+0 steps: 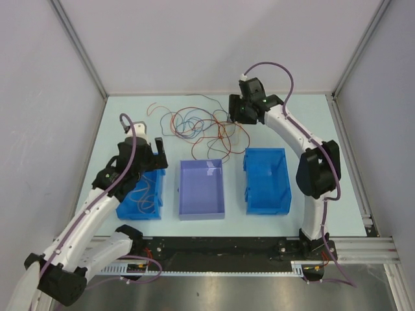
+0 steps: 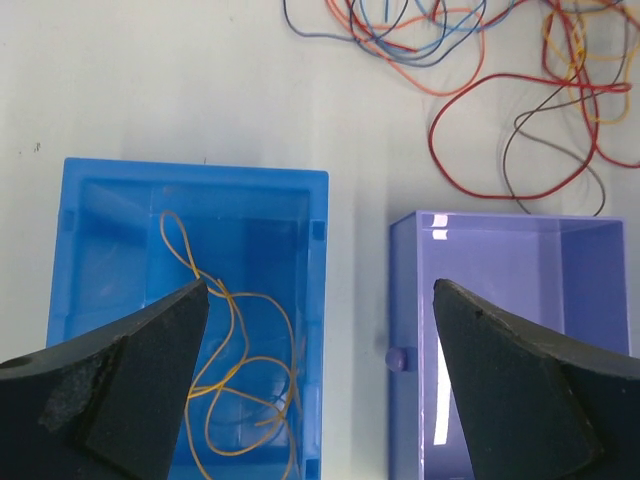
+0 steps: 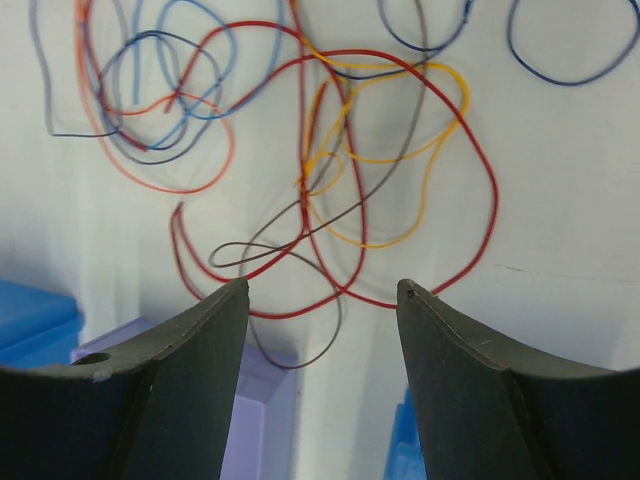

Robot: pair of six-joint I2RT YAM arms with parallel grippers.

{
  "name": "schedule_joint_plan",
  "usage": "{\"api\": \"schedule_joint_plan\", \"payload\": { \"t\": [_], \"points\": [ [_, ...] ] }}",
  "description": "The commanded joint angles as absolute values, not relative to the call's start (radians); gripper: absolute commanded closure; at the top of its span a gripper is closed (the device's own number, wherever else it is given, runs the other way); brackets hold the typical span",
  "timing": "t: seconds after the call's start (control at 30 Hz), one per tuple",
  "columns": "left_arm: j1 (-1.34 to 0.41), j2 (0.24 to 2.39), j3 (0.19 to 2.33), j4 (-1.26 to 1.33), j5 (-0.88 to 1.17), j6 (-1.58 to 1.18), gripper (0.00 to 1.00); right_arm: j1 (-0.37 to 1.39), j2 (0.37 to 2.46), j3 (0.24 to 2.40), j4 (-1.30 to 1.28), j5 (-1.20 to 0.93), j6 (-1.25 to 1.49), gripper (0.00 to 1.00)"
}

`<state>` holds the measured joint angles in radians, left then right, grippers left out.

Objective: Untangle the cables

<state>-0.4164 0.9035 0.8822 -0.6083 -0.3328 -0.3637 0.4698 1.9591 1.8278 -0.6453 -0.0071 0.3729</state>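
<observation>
So, one wire (image 2: 232,297) lies in the left bin (image 2: 195,175); the far cables (image 1: 198,124) are tangled. My left gripper (image 2: 320,287) gapes, right gripper (image 3: 322,285) half-open, both empty.

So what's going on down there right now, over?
Left gripper open, empty, above left bin. Right gripper open over tangle. One yellow cable binned, rest knotted on table. Nothing blocking.
</observation>
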Motion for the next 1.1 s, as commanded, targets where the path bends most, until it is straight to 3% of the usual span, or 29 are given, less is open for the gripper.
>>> {"api": "schedule_joint_plan", "payload": {
  "t": [0.0, 0.63, 1.07],
  "points": [
    [-0.407, 0.848, 0.881, -0.600, -0.301, -0.347, 0.00, 0.411, 2.006, 1.884, -0.686, 0.031, 0.368, 0.35],
    [-0.408, 0.721, 0.787, -0.657, -0.273, -0.396, 0.00, 0.328, 2.419, 2.301, -0.690, 0.037, 0.413, 0.41],
    [-0.406, 0.733, 0.785, -0.649, -0.270, -0.391, 0.00, 0.337, 2.531, 2.358, -0.563, 0.028, 0.413, 0.50]
  ]
}}
